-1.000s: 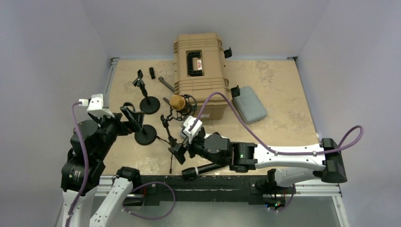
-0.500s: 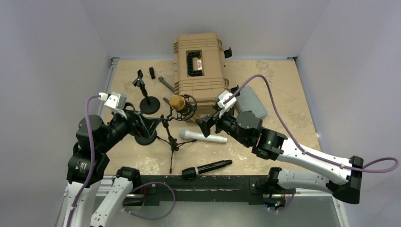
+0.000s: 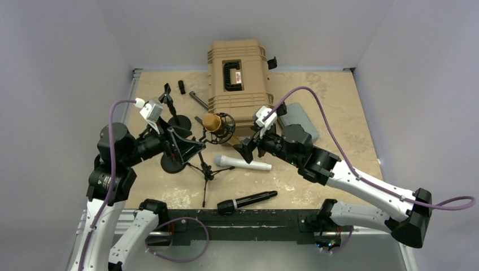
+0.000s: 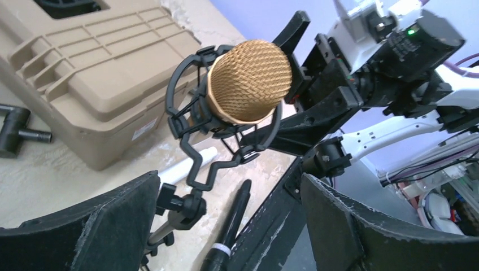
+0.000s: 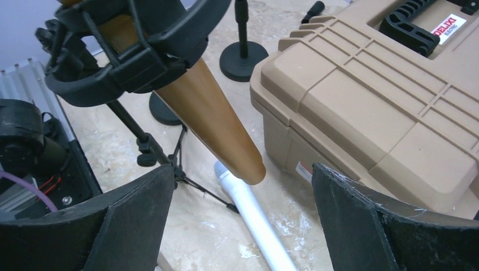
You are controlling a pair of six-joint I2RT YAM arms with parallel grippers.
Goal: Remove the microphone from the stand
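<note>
Beige table [image 3: 339, 113]: gold microphone [image 4: 248, 82] beside case [image 5: 367, 107] labelled DELIXI.

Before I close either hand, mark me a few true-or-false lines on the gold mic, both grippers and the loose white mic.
1. The gold microphone sits in its shock mount on the tripod stand. True.
2. The right gripper is shut on the microphone's body. False: its jaws are open, with the mic's tail end between them and a gap on each side.
3. The left gripper is open and faces the mic's mesh head. True.
4. The white microphone stands upright in a holder. False: it lies flat on the table beside the tripod.
</note>
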